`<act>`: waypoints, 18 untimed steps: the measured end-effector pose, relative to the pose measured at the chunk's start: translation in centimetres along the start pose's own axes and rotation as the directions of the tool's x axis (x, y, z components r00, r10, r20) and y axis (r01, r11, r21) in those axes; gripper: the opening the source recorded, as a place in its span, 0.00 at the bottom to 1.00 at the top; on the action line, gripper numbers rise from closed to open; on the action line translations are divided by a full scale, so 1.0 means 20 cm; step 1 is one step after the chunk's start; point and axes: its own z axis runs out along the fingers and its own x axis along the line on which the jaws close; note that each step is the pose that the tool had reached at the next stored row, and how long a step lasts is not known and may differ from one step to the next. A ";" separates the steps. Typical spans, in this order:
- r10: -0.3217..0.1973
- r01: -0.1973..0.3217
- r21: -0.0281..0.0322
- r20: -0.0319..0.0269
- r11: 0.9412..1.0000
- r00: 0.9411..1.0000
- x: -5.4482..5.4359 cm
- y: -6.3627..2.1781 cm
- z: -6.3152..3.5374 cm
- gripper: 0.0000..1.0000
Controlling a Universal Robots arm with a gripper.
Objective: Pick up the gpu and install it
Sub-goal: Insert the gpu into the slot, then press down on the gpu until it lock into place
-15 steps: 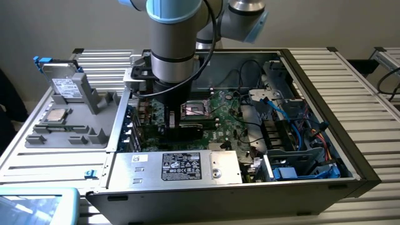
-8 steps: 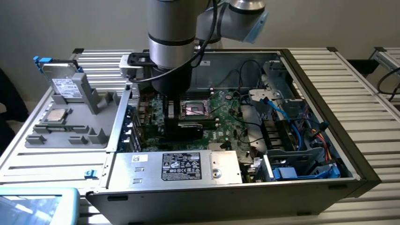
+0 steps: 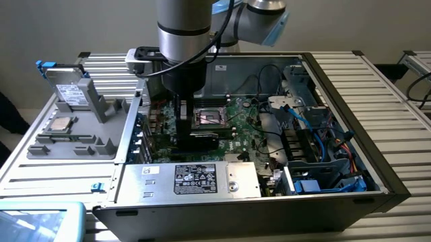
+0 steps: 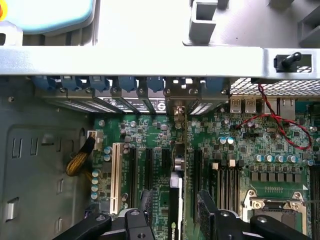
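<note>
Hand (image 4: 174, 212) hangs inside the open computer case (image 3: 350, 151), low over the motherboard (image 4: 240, 150), fingers spread apart. In the wrist view the two black finger pads (image 4: 207, 210) stand on either side of the gpu (image 4: 175, 200) with a gap on each side; no contact visible.

Gpu stands on edge in an expansion slot of the motherboard, seen edge-on as a thin card running from between the pads toward the rear wall of the case. Its silver end bracket (image 4: 176, 107) sits against the row of rear slot covers. White expansion slot (image 4: 118, 175) lies parallel to it, a few slots off.

Exterior view: arm (image 3: 185, 30) comes down vertically into the case, hand just beside the CPU socket (image 3: 210, 118), on the exterior view's left of it. Power supply (image 3: 195, 179) sits at the near wall of the case.

Grey parts tray (image 3: 81, 136) rests on the tabletop (image 3: 390, 80), at the exterior view's left of the case. It carries a silver drive (image 3: 67, 88) standing upright and a processor (image 3: 62, 124) lying flat.
</note>
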 end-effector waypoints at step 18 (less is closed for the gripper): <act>0.000 0.000 0.000 0.000 1.000 1.000 0.00 0.000 0.000 0.12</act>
